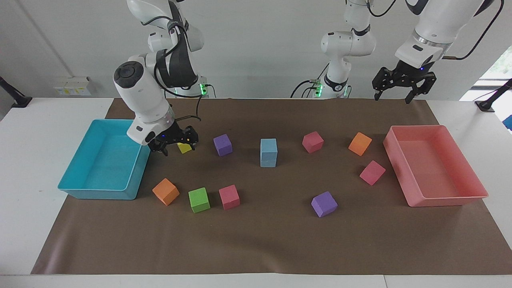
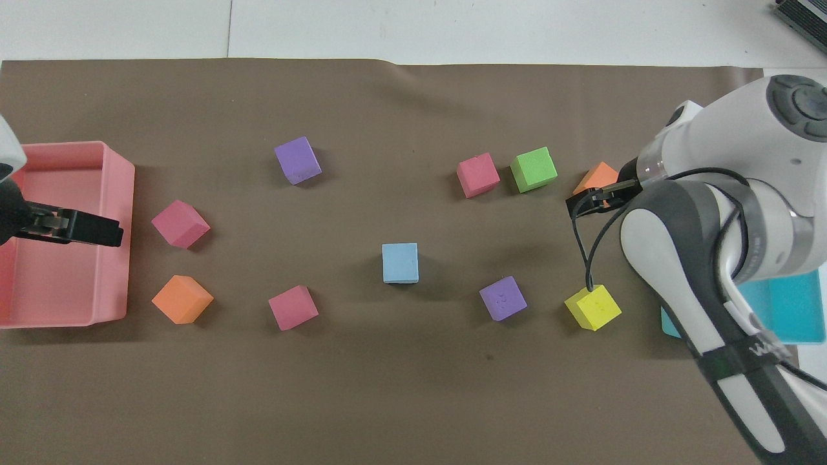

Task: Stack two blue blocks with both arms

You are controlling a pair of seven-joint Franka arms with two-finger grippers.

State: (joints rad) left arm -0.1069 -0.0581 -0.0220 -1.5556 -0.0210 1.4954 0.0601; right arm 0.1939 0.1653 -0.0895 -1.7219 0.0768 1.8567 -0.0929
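The two blue blocks [image 1: 268,152] stand stacked, one on the other, mid-mat; from above they show as one square [image 2: 400,263]. No gripper touches them. My right gripper [image 1: 174,146] is open and empty, well above the mat beside the turquoise tray [image 1: 100,190] and by a yellow cube [image 1: 184,148]; in the overhead view it [image 2: 581,201] overlaps an orange cube. My left gripper [image 1: 392,96] is open and empty, raised high at the left arm's end; seen from above it [image 2: 97,231] is over the pink tray [image 2: 123,194].
Loose cubes lie around the stack: purple [image 1: 223,144], pink [image 1: 313,142], orange [image 1: 360,143], pink [image 1: 372,172], purple [image 1: 324,204], pink [image 1: 229,197], green [image 1: 199,199], orange [image 1: 165,191]. The pink tray [image 1: 444,200] sits at the left arm's end.
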